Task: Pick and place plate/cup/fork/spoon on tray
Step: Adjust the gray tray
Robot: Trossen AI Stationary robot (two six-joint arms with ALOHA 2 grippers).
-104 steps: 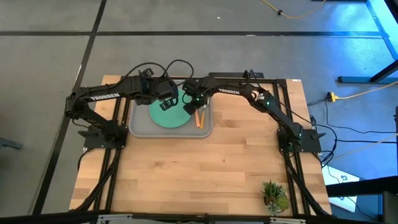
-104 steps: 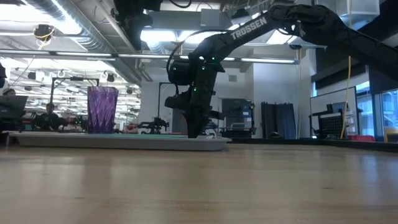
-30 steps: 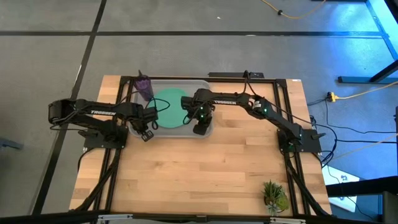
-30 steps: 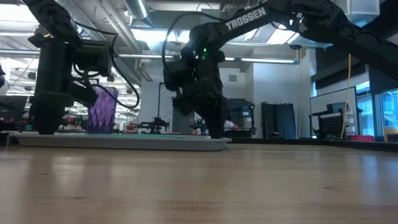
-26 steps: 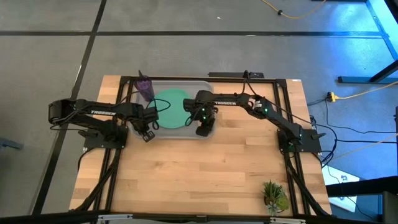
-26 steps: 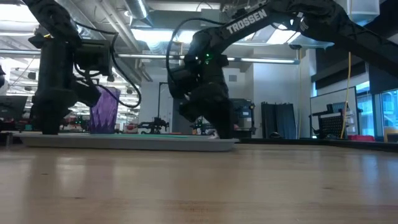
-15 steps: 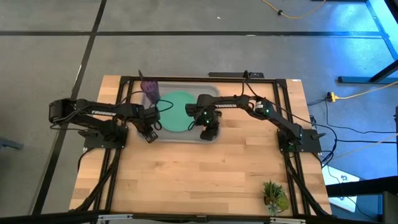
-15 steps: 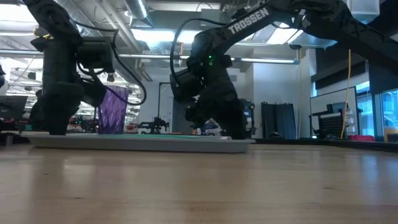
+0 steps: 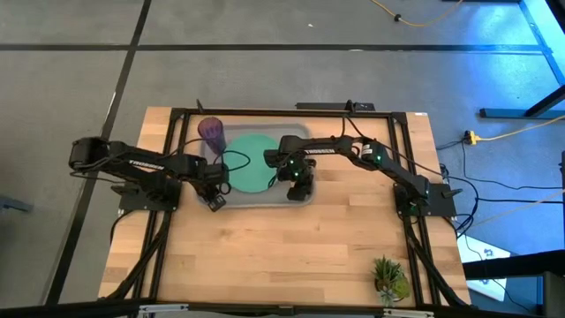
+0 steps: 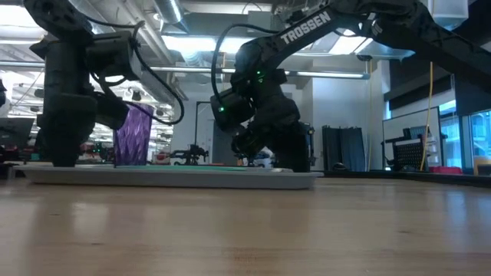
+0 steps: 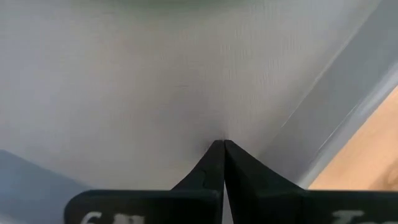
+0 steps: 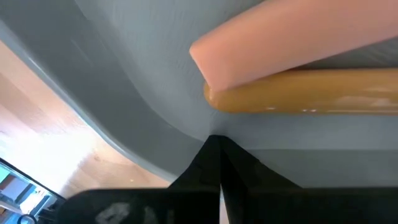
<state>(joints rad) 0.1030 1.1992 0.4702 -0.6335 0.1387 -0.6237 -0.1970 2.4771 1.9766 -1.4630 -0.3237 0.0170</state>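
From overhead, the grey tray [image 9: 256, 196] sits near the table's far edge, with the purple cup [image 9: 211, 133] upright at its far-left corner and the teal plate [image 9: 251, 165] lying flat in the middle. The left gripper [image 9: 214, 200] is down at the tray's near-left corner, and the right gripper [image 9: 298, 190] is down at the tray's right end, its arm covering whatever lies there.

The left wrist view fills that in: the left gripper's 2 fingers [image 11: 211, 168] are pressed together, holding nothing, their tips on the tray's grey floor just beside the rim [image 11: 348, 124]. The right wrist view shows the right gripper's fingers [image 12: 208, 163] also closed and empty, tips against the inside of the tray's wall, with 2 orange handles [image 12: 298, 93] lying side by side just beyond, long axes running along the tray's floor. Which is fork and which is spoon I cannot tell.

At table height, the cup [image 10: 136, 135] stands half hidden behind the left arm. A small potted plant [image 9: 388, 276] sits at the table's near-right corner, well apart.
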